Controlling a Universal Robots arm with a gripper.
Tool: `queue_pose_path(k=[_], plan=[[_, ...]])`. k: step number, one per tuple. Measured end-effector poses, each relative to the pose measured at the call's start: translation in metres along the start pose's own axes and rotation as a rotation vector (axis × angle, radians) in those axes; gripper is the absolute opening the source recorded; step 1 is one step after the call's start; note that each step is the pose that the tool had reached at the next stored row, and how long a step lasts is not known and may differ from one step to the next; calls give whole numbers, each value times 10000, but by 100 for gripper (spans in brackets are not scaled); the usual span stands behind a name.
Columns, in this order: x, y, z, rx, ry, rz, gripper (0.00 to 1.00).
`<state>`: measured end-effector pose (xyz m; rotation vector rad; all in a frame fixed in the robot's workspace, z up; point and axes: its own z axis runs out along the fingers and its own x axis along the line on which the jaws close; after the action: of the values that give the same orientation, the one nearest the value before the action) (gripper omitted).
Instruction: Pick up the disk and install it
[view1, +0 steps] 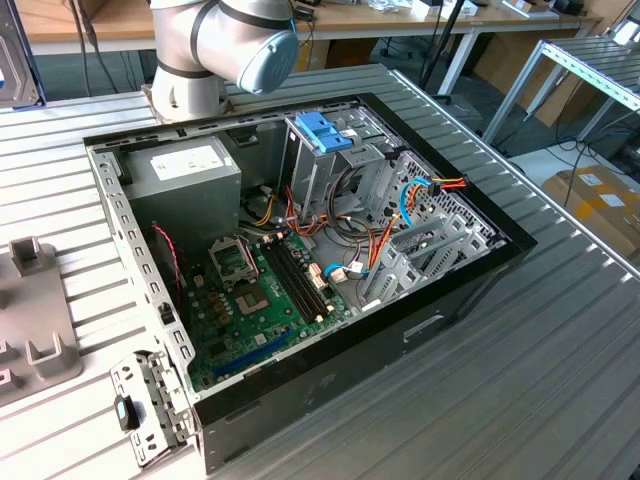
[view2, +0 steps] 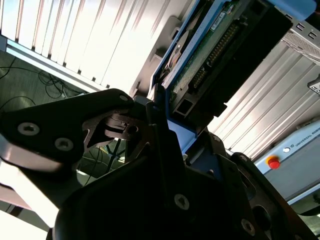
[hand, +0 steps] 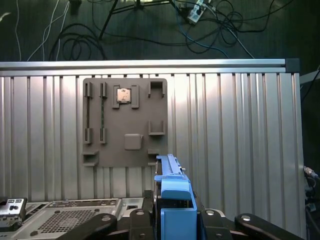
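Observation:
The disk (hand: 173, 192) stands on edge in my gripper (hand: 175, 222); its bright blue carrier rises between the dark fingers (hand: 142, 220). In the second wrist view the disk (view2: 215, 47) shows its green circuit board and dark connector end, framed by blue rails, with my gripper (view2: 170, 125) shut on its near end. It hangs above the ribbed metal table (hand: 240, 150), clear of the surface. In the exterior view the open computer case (view1: 470, 285) lies on its side, and the arm's elbow (view1: 225, 45) stands behind it.
A grey fixture plate (hand: 125, 122) with slots lies on the table and holds a small square chip (hand: 123, 96). The case's drive cage (view1: 335, 170) carries a blue clip (view1: 322, 130). Cables (view1: 380, 235) cross the motherboard (view1: 260, 300). A case corner (hand: 65, 215) is nearby.

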<state>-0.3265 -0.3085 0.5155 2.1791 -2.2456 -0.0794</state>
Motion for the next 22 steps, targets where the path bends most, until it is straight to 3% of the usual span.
queue_pose_path(k=[22], plan=[[-6, -203, -9, 0, 0, 0, 37]])
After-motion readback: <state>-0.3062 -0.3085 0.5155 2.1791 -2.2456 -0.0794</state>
